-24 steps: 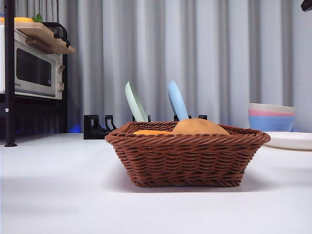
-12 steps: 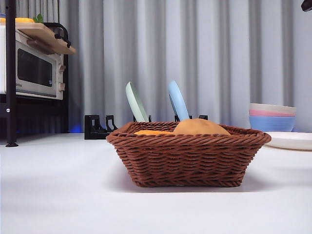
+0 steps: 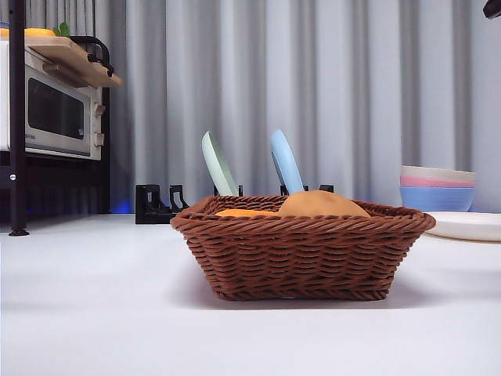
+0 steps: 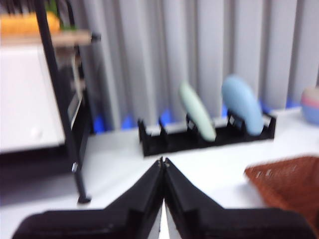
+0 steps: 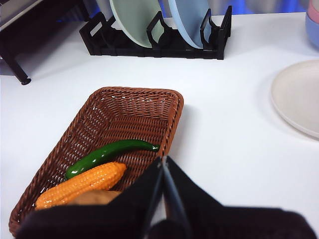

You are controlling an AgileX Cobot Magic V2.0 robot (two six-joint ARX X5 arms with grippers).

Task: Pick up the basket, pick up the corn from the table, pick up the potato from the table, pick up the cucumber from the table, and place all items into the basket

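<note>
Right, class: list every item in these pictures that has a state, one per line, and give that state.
Dark reddish-brown woven wicker basket: on the white table, holding all three vegetables.
Glossy dark green cucumber: lying in the basket.
Ridged orange-yellow corn cob: lying in the basket beside the cucumber.
Smooth tan potato: in the basket.
Left gripper: shut, empty.
Right gripper: shut, empty, to the right of the basket.

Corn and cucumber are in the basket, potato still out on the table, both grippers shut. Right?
Not quite: the potato is in the basket too, seen in the front view. The corn and cucumber lie inside, and the left gripper and right gripper are shut.
</note>
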